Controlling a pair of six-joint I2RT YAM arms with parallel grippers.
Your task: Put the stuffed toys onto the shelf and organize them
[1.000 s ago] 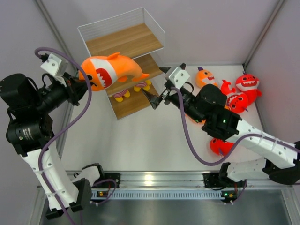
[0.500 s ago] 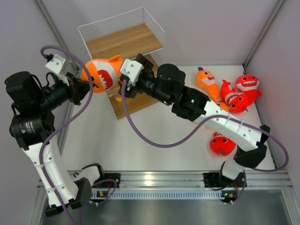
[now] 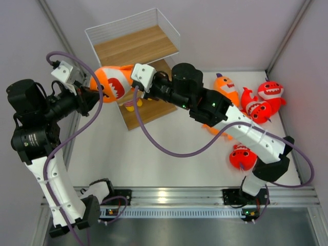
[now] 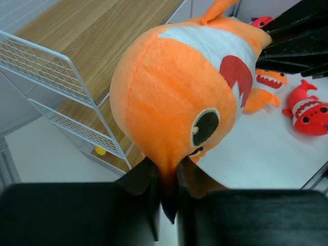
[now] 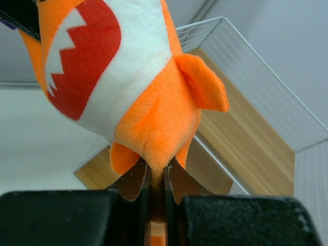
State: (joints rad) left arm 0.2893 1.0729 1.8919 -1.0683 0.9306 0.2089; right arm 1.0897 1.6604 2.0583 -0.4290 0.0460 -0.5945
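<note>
Nearest, on the right part of the table [image 3: 169, 154], one red shark [image 3: 242, 158] lies alone. A little farther, by the right wall, more stuffed toys lie in a cluster [image 3: 261, 107], red ones with an orange one [image 3: 225, 84] just beside them.

To the left of them, the held orange shark [image 3: 115, 82] hangs in the air in front of the shelf [image 3: 136, 45], carried between both arms. The left gripper [image 4: 166, 177] is clamped on a pinch of plush at the snout, just below the eye, so the body rises away beyond its fingers. The right gripper [image 5: 155, 177] is closed tight on a fold of orange fabric at the other end, under the side fin. I think two holds are used because the left gripper is handing the toy over to the right one. Held like this it stays stretched and level, ready to pass to the right gripper.

Farthest stands the shelf itself. Its top board is just beyond the shark, and a small figure [image 3: 131, 105] with yellow feet sits on a lower board.
</note>
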